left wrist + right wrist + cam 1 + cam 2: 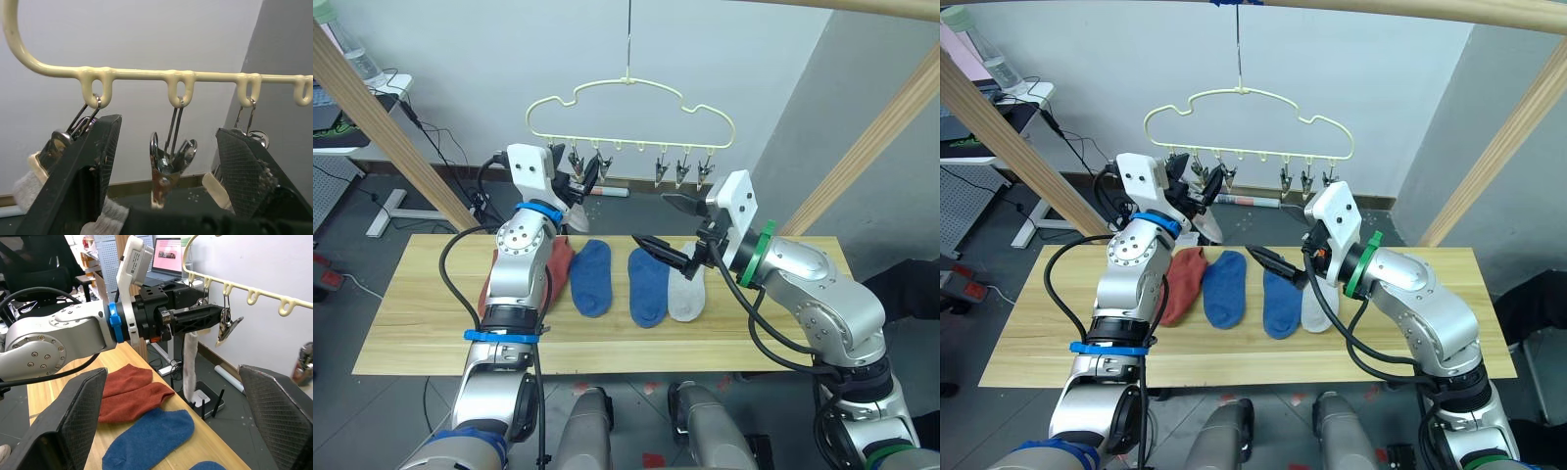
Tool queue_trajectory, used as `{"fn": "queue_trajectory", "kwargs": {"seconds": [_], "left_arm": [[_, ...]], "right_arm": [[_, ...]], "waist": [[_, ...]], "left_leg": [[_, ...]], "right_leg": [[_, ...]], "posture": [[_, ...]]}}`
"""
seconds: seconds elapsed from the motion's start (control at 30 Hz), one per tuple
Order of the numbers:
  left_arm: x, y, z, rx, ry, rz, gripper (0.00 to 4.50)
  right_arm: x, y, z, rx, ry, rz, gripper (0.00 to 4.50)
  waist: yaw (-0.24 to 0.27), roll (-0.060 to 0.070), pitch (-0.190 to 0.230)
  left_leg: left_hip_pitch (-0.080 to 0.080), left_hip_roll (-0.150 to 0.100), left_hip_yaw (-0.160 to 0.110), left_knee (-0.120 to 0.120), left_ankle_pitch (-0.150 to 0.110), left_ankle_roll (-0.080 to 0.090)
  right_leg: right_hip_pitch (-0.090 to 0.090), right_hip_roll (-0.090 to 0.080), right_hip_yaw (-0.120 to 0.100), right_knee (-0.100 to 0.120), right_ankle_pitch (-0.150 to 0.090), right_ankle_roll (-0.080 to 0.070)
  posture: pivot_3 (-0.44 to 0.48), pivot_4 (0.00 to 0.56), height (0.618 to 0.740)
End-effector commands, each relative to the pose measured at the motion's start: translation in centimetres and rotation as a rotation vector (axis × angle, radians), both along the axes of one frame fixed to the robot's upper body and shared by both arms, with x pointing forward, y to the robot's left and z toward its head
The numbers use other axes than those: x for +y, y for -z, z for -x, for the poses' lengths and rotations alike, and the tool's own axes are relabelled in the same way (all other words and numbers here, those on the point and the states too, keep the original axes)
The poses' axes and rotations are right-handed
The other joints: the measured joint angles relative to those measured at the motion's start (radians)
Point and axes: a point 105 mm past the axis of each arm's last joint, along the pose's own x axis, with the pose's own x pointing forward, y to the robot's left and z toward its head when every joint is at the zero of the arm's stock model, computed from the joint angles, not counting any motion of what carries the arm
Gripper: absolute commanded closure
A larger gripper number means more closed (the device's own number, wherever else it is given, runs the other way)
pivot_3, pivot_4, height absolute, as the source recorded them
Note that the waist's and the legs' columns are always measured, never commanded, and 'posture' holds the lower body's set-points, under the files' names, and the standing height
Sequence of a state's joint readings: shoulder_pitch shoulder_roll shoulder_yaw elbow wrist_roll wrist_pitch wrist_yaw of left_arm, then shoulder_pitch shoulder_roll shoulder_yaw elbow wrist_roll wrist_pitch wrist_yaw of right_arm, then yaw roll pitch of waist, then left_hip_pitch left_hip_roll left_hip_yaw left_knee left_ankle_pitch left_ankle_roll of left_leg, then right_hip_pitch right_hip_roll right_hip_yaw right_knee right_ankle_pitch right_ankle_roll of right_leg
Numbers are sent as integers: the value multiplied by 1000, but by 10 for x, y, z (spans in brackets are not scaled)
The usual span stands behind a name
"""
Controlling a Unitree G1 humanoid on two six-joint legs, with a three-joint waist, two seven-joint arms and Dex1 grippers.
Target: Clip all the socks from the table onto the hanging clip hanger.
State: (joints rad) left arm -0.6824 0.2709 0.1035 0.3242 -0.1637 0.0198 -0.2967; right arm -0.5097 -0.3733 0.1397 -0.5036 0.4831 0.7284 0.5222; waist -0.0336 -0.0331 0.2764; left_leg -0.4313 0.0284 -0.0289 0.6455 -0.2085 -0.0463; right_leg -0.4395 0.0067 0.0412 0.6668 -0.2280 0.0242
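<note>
While socks (591, 277) wait, wooden posts (382, 127) flank hanger (631, 108).

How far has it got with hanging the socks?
One light grey knit sock seems clipped to the pale yellow wire hanger. The left gripper is open around the next silver clip, holding nothing. Five socks remain on the wooden table.

Socks (590, 277): rust-red, blue, light grey. Clip hanger (628, 108): pale yellow; clips (168, 164): silver. Table (431, 304): pale wood.
</note>
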Motion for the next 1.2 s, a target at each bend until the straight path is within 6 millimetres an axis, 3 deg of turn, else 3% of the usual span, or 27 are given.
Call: {"fn": "queue_trajectory", "kwargs": {"seconds": [0.03, 0.33, 1.2], "left_arm": [[-4, -17, 3, -64, 21, 6, 1258], [-6, -17, 4, -62, 36, 8, 3640], [-11, -10, 9, -18, 80, 13, 3746]], "right_arm": [[-1, -9, 6, -49, -6, -14, 0], [-1, -10, 6, -47, -2, -19, 0], [-4, 5, 1, -20, 11, 41, 0]], "waist": [[0, 0, 0], [0, 0, 0], [0, 0, 0]], "left_leg": [[0, 0, 0, 0, 0, 0], [0, 0, 0, 0, 0, 0], [0, 0, 0, 0, 0, 0]], "right_leg": [[0, 0, 0, 0, 0, 0], [0, 0, 0, 0, 0, 0], [0, 0, 0, 0, 0, 0]], "posture": [[-68, 256, 740], [-68, 257, 740], [-50, 258, 740]]}}
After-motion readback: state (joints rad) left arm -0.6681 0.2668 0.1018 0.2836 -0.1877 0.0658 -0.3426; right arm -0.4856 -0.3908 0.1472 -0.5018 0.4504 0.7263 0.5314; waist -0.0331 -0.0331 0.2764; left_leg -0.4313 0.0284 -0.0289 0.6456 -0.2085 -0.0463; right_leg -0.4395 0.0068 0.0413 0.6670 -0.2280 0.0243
